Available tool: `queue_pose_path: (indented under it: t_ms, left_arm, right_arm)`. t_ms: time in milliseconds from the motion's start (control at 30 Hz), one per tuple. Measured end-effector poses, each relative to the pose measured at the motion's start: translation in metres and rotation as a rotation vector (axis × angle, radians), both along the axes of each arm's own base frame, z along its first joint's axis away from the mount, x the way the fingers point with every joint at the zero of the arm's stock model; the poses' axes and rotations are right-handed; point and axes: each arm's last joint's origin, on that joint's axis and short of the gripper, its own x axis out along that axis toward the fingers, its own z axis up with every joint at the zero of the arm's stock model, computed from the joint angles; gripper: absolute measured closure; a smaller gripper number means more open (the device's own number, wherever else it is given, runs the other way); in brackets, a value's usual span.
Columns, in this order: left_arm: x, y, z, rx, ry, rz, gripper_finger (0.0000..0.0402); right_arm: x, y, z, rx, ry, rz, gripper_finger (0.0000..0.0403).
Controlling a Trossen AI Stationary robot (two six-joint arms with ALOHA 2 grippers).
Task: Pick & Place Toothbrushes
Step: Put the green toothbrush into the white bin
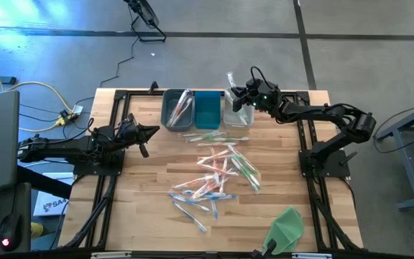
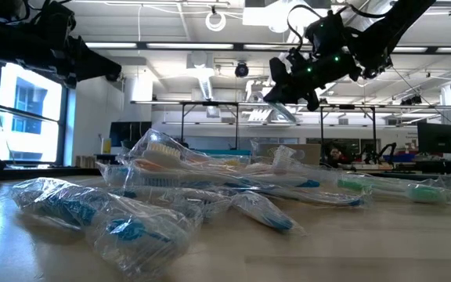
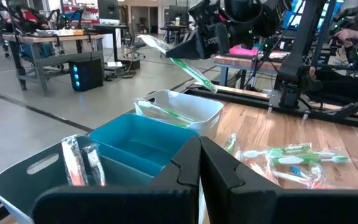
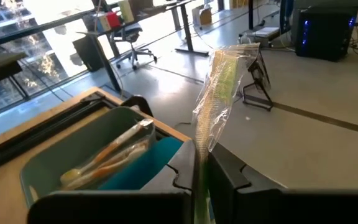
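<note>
Wood planks form the table [image 1: 149, 216], and the overhead camera alone lays out the whole arrangement: a grey bin [image 1: 177, 109], a teal bin [image 1: 208, 109] and a white bin [image 1: 237, 111] stand side by side at the far edge, wrapped toothbrushes [image 1: 218, 175] lie scattered across the middle, and a green cloth [image 1: 286, 226] sits near the front right corner. The right wrist camera shows that the grey bin already holds orange-handled brushes in wrappers. Only the left wrist camera shows a green brush lying inside the white bin, with the teal one bare beside it. From table height the bins are hidden behind the crinkled plastic of the pile. Up over the white bin, the right gripper [image 1: 237, 94] is clenched on a green toothbrush [image 4: 219, 93] in clear wrap, the brush sticking out past the fingertips and clear of the bin rim. At the table's left edge, the left gripper [image 1: 148, 132] waits with its fingers pressed together, holding nothing and aimed toward the bins.
</note>
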Motion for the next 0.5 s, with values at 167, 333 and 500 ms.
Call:
queue_pose_path:
  t_ms: [167,333,500]
  left_arm:
    - [-0.0002,0.0,0.0032,0.002,-0.032,0.0,0.04]
    - [-0.0002,0.0,0.0038,0.003,-0.039,0.0,0.04]
    - [-0.0002,0.0,0.0038,0.019,-0.031,0.001,0.04]
  right_arm:
    - [0.0031,0.0044,0.0005,-0.03,0.017,0.037,0.0391]
    - [0.0007,0.0007,0.0007,-0.046,0.029,0.015,0.0391]
    - [0.0039,0.0039,0.0064,-0.14,0.029,0.028,0.0391]
